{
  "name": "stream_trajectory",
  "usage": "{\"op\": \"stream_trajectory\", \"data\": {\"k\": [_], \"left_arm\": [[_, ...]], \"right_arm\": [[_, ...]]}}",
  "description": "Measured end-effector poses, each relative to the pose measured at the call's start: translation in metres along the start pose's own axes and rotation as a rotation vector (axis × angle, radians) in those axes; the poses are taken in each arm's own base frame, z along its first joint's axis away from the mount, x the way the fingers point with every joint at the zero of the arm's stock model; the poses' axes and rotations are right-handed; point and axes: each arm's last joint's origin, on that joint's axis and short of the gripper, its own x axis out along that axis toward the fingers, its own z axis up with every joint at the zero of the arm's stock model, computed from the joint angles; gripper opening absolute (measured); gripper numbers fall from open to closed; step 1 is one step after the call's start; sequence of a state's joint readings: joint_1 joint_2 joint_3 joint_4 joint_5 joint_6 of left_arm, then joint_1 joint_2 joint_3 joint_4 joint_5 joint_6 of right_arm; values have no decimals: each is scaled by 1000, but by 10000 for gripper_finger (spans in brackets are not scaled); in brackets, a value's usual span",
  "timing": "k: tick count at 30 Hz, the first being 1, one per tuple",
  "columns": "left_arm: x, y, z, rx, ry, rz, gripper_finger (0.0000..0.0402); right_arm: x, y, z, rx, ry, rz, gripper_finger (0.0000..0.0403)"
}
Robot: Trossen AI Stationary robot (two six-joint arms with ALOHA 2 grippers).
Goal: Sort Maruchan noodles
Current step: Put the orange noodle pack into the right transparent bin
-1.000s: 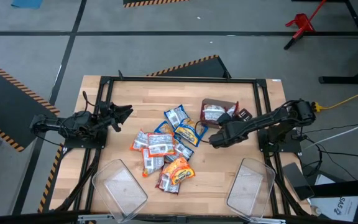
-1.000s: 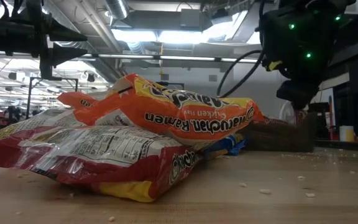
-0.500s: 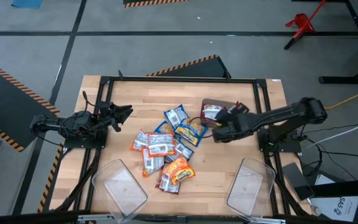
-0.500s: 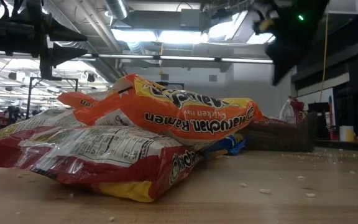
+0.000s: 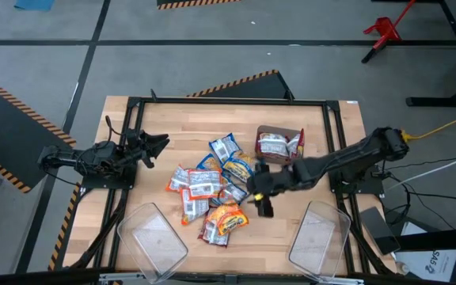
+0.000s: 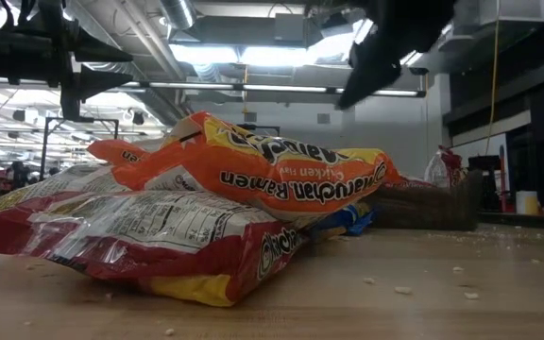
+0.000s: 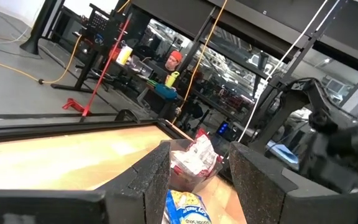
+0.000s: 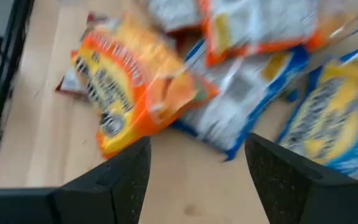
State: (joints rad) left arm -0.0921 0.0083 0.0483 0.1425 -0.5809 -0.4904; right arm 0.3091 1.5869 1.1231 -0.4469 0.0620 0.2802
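I'm looking down on a pale wooden counter (image 5: 172, 127) edged by a black frame. A loose heap of noodle packets (image 5: 212, 186) lies at its middle, some overlapping. A brown box (image 5: 279, 144) holding packets sits just beside the heap. Two clear bins (image 5: 153, 237) (image 5: 317, 236) rest on the near edge, well apart.

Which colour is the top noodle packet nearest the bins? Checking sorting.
Orange, on the top packet; clearest in the low view.

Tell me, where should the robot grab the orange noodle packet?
Probably from above, by the orange noodle packet's free edge nearest the right gripper. It lies tilted atop a red packet at the pile's edge, so that side looks clear.
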Motion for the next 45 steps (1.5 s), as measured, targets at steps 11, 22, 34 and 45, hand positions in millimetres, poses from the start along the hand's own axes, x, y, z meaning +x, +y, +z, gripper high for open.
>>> {"op": "stream_trajectory", "data": {"k": [11,22,34,45], "left_arm": [[0,-1,0,-6,10,-18,158],[0,-1,0,-6,11,-19,158],[0,-1,0,-5,11,-19,158],[0,0,0,-4,11,-18,158]], "right_arm": [[38,50,-21,17,23,26,246],[77,60,-38,57,61,-15,246],[78,60,-33,62,-23,-71,242],[92,49,-35,107,16,-69,70]]}}
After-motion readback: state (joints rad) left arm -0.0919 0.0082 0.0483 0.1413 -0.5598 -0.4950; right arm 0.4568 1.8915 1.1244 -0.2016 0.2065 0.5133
